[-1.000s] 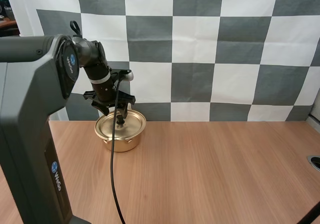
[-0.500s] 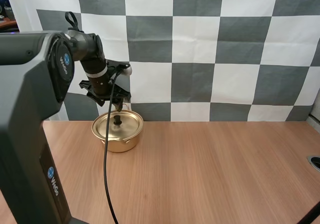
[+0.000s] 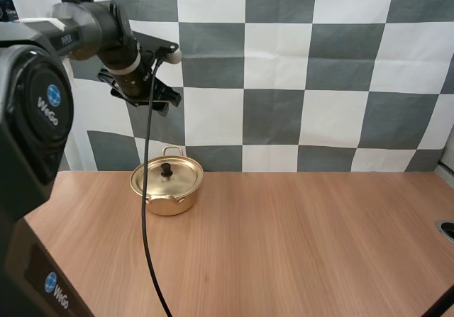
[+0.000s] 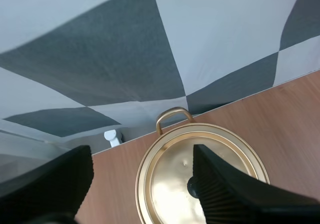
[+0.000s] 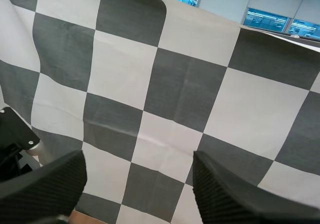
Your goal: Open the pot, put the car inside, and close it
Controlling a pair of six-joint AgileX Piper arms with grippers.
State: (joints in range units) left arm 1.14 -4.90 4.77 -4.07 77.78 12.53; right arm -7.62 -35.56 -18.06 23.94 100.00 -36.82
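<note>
in the high view the left arm [image 3: 117,40] reaches in at about eleven o'clock. the left jaws hang in the air at twelve o'clock from the pot [image 3: 167,187], well apart from it. from that angle the tips merge into one dark shape against the arm, so their spread is hard to make out there. the left wrist view settles it: the fingers [image 4: 47,184] stand wide apart with their ribbed inner faces turned to each other and hold nothing. the pot shows far below, in the gap between them. the gold pot stands at about ten o'clock on the desk [image 3: 298,239], near its far edge. its lid [image 3: 176,174] is seated on top and a black knob [image 3: 167,168] sits at the centre. in the wrist view one finger covers part of the knob and a stretch of the rim, and the pot's near side is cut off. a loop handle [image 3: 172,149] stands at the pot's twelve o'clock. the part at its six o'clock is too small to tell as a handle or a spout. the wrist view adds a small white thing [image 4: 112,137] just beyond the desk's far edge near the loop handle, and what it is cannot be told. a dark round thing [image 3: 447,230] is cut off at the desk's three o'clock edge. the right wrist view gives the right jaws: both fingers apart, ribbed faces turned inward, gripping nothing.
</note>
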